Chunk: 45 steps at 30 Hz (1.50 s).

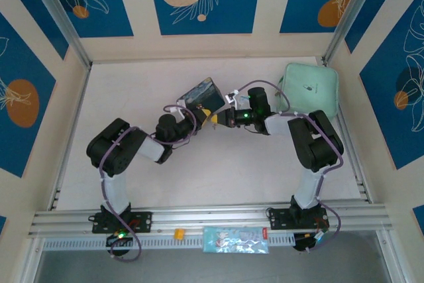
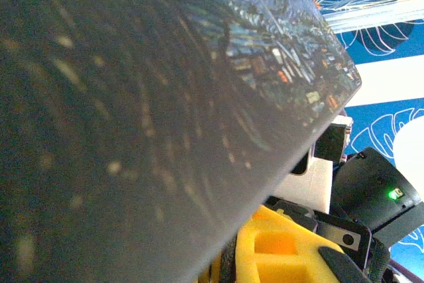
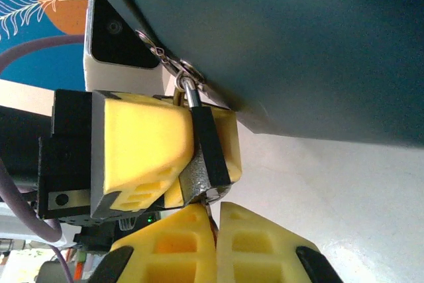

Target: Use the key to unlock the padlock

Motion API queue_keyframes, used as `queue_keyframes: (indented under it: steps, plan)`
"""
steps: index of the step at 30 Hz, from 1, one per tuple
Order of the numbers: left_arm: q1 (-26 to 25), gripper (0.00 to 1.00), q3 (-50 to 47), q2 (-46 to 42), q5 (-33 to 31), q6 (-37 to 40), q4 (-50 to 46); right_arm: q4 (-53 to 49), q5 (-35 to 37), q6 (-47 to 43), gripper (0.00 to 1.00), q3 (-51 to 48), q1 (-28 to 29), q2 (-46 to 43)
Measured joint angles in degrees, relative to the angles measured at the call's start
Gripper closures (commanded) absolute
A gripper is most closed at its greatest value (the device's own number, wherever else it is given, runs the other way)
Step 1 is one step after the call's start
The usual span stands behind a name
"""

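Right wrist | one padlock [image 3: 211, 154] (black) | one tin [image 3: 298, 44] | two end effectors [image 3: 192, 164] [image 3: 216, 223]

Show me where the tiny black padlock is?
Right wrist view, centre: the black padlock hooks onto the blue painted tin, between the left gripper's yellow fingers.

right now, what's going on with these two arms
The left gripper is clamped on a small black padlock that hangs from a ring on the painted tin. The right gripper is shut just under the padlock's bottom end, pinching a thin sliver that is likely the key. The shackle sits through the ring, so the lock looks not yet opened.
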Motion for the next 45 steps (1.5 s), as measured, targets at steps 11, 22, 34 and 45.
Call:
queue_keyframes:
  steps: [11,22,34,45]
  plan:
    - [0.0,1.0,-0.11,0.2,0.15,0.0,0.39,-2.47,-0.28,0.9,1.0,0.96,-0.13,0.13]
    - [0.0,1.0,-0.94,0.2,-0.5,0.0,0.37,4.66,3.41,9.66,1.0,-2.47,1.07,-0.26]
    - [0.04,1.0,-1.44,-0.24,-2.29,-0.2,1.22,6.43,9.2,12.13,0.8,-4.24,2.58,-2.64]
    - [-0.13,1.0,-1.42,-2.91,-2.21,1.66,-5.79,8.26,12.7,10.91,0.59,-7.58,1.9,-7.37]
